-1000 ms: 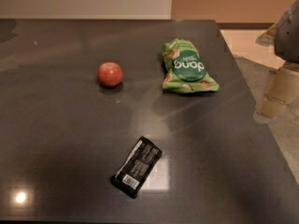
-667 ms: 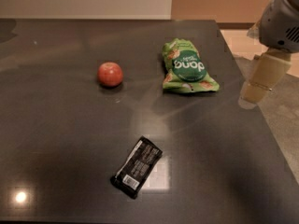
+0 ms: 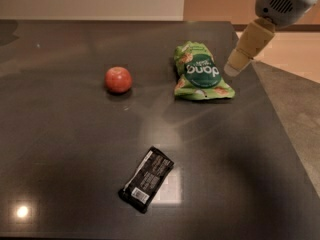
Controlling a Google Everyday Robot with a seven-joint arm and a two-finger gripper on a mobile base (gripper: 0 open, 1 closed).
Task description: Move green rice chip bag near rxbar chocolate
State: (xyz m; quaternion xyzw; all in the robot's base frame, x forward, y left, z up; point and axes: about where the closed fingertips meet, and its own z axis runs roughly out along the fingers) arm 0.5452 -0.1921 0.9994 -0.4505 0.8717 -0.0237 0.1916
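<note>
The green rice chip bag [image 3: 200, 72] lies flat on the dark table at the back right, its dark green round logo facing up. The rxbar chocolate [image 3: 146, 179], a small black wrapper with white text, lies at the front centre, well apart from the bag. My gripper [image 3: 237, 67] comes in from the upper right on a grey arm. Its cream fingers [image 3: 248, 45] point down and left, with the tip just right of the bag's upper right edge and above the table.
A small red apple [image 3: 118, 79] sits left of the bag. The dark table [image 3: 75, 149] ends at its right edge [image 3: 280, 119], with tan floor beyond. A light glare spot shows at the front left.
The gripper has moved left and up from beyond the table's right edge to just beside the green bag. The bag, bar and apple have not moved.
</note>
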